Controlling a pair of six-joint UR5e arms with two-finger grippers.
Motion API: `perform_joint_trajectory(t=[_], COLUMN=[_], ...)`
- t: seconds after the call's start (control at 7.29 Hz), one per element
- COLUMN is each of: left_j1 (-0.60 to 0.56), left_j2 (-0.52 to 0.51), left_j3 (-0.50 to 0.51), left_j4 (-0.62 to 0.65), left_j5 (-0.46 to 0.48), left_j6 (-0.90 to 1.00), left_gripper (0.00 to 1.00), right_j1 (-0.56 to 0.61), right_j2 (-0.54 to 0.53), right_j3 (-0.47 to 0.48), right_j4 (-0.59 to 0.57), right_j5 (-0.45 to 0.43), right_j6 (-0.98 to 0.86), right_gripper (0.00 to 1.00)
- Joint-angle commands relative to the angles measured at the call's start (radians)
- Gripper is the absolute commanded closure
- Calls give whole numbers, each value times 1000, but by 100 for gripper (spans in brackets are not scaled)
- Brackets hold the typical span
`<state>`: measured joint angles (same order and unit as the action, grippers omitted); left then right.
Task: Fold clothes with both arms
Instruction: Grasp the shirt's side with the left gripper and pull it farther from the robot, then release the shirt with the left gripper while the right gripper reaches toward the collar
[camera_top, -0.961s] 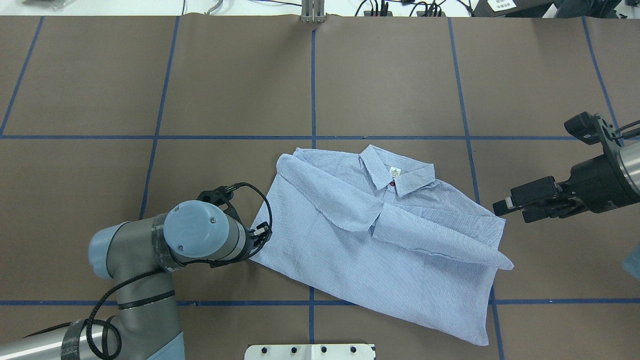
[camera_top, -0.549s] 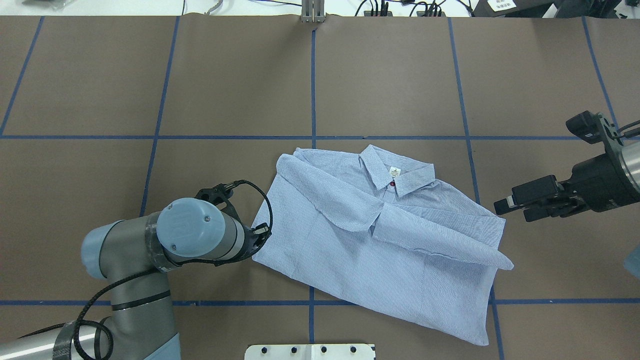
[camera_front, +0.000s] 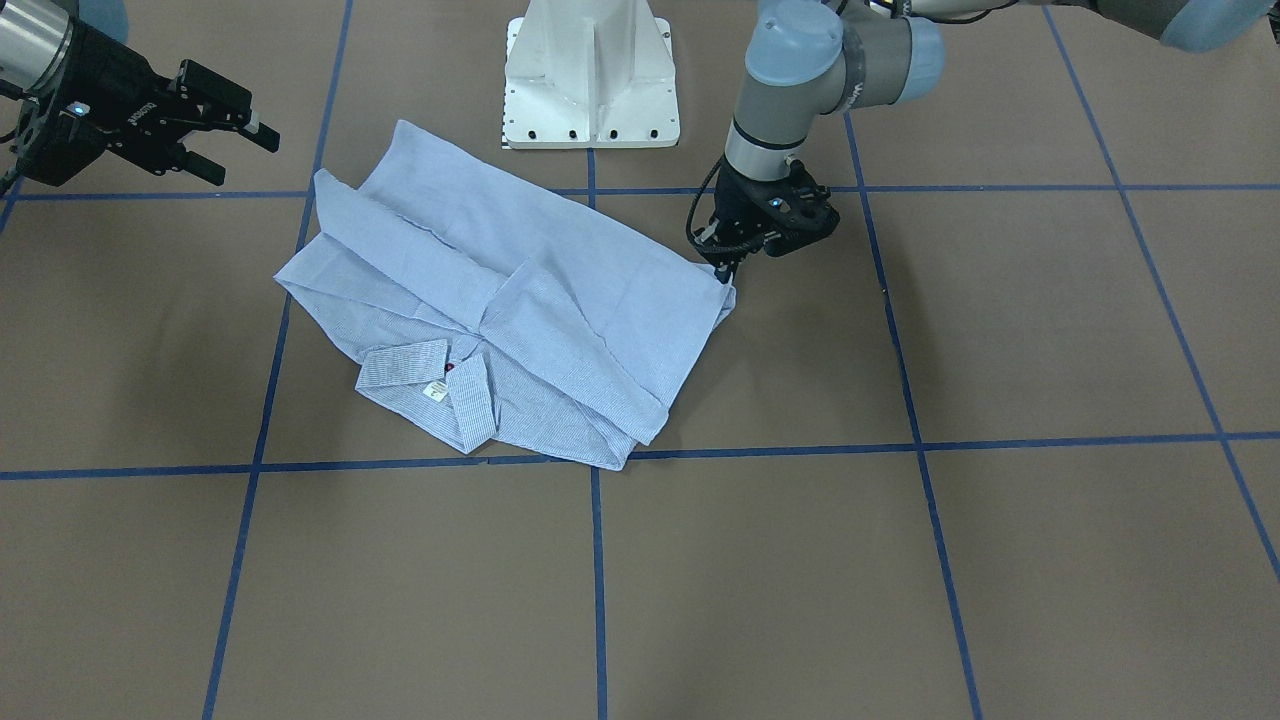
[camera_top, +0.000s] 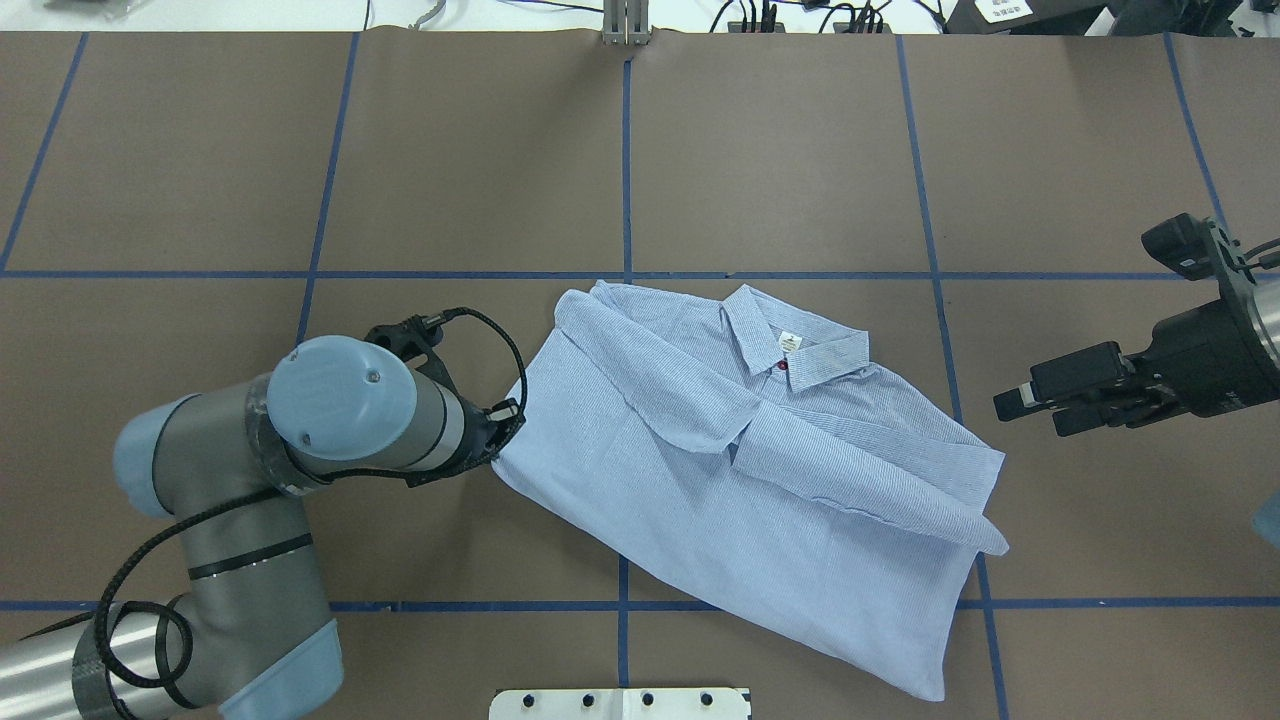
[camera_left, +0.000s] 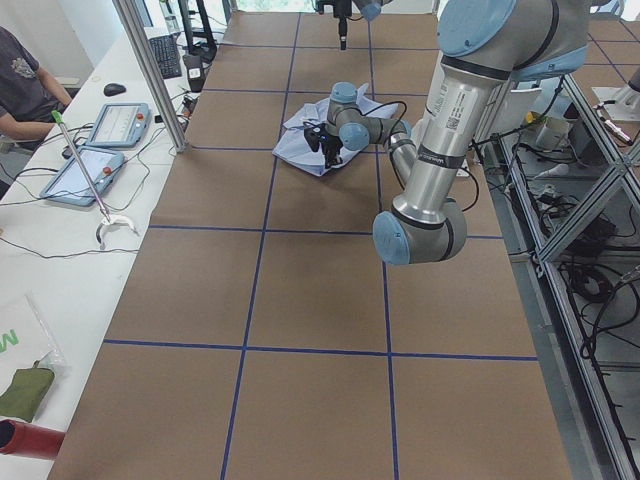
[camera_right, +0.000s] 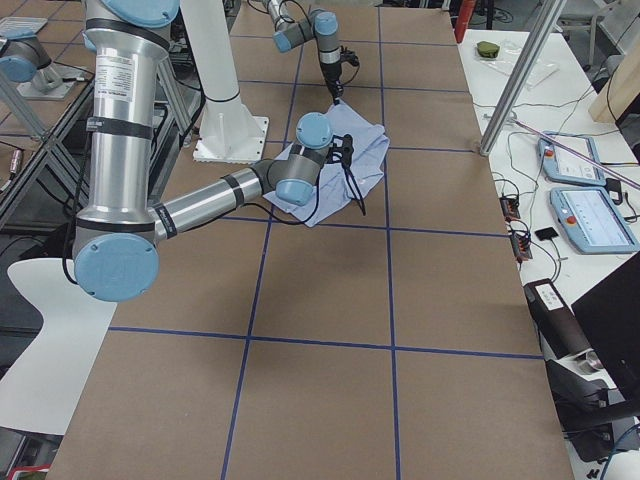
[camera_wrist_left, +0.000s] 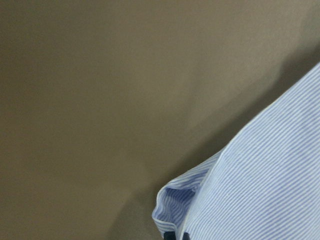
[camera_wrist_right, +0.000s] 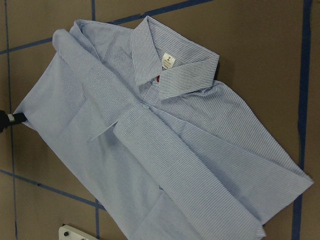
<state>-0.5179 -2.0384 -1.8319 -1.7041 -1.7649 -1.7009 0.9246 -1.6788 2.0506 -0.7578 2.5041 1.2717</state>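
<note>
The light blue-and-white striped shirt lies on the brown-covered desk near its middle, just ahead of the robot's white pedestal base. It sits at a slant across the blue tape lines. Its collar points away from the robot and the long body runs back toward the robot's right. Both sleeves are folded in across the front and meet below the collar. A small white label shows inside the collar, with a red button just under it.

The left pincer is a little above the desk on the robot's left side of the shirt, clamped on the corner of the cloth there. From the front, that corner is pulled up a little against the black fingers. In the left wrist view the striped edge bunches into a small fold right at the dark fingertips. In the overhead view the grey wrist and its blue joint cap hide the pincer itself.

The right pincer hangs above the desk off the shirt's other side, near its folded edge but not touching it. Its fingers stand apart, empty, and point toward the shirt. Its wrist camera takes in most of the shirt, with one black finger of the left pincer showing at the far corner.
</note>
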Motion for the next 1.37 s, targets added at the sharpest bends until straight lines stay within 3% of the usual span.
perform_joint_trajectory(t=[0.0,0.27,0.82,1.24], left_j1=[-126,-200,-206,-209], left_j2=[-102,-228,-353,-362], left_j3=[228,423,685,704], left_j4=[-108,-207,-498,-517], left_j5=[5,9,172,196], left_j6=[111,195,248,279], left_gripper=[100,100,100,100], right_j1=[4,10,22,20], right_j2=[2,1,2,24], right_j3=[-4,-6,-15,-36], right_j4=[0,0,0,0], right_j5=[-7,-10,-28,-37], right_j6=[0,0,-9,-11], right_gripper=[0,0,0,0])
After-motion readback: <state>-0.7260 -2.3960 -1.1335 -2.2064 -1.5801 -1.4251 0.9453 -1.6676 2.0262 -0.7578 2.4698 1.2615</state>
